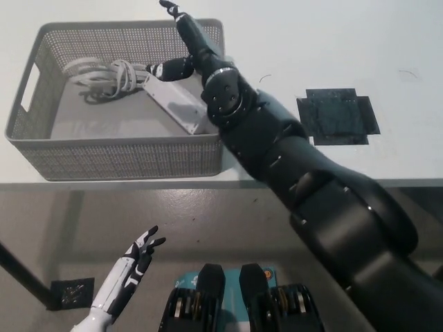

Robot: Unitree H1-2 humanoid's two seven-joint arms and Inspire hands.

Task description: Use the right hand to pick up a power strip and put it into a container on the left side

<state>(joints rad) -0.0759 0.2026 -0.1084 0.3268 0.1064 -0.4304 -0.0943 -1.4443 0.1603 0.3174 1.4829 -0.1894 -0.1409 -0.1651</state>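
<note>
White and smooth, the surface [332, 41] fills the far half of the view, its near edge running straight across above a grey floor [228, 221]. On the left stands the container [118, 155], a grey rectangular basket of fine mesh with a handle slot cut in its left end. And the power strip [176, 105] lies inside on the bottom: a flat white bar, slanted, its right end down in the near right corner. Its pale cable [104, 75] sits bunched in loose loops toward the far left of the basket. A dark, ragged square patch [338, 115] marks the surface to the right. The black arm reaches in from the lower right, and the right hand [181, 43] is spread wide over the basket's far right corner, holding nothing, one finger low near the strip's far end. The left hand [135, 259] hangs below the surface at lower left, fingers apart.
</note>
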